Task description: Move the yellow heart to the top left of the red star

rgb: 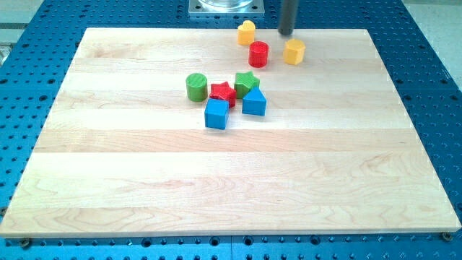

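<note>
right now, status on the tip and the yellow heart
My tip at view's top, right of yellow heart, not touching. Red star in middle of cluster. Green cylinder occupies star's top left.

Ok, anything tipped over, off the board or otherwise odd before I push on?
Nothing stands out. All blocks sit flat on the wooden board. The yellow heart lies near the view's top edge, apart from the red star, which is packed among neighbours. My tip is right of the heart.
</note>
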Controlling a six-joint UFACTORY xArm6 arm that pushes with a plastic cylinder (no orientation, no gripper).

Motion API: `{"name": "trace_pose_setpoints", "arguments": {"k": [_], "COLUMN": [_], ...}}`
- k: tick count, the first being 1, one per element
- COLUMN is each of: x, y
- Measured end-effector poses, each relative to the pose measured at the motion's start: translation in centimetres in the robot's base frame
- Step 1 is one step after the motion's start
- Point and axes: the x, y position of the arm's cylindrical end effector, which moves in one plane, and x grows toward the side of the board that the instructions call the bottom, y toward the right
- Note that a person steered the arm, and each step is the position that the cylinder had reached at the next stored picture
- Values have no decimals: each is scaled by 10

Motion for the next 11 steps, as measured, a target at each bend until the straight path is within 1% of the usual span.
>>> {"name": "trace_pose_setpoints", "arguments": {"k": [1,2,3,4,5,6,7,8,9,10,11], "x": [2,46,120,61,58,111,126,74,107,155,126], "y": [-56,-128,-150,-143,-201,-208,-175,-184,-175,-151,-149]}}
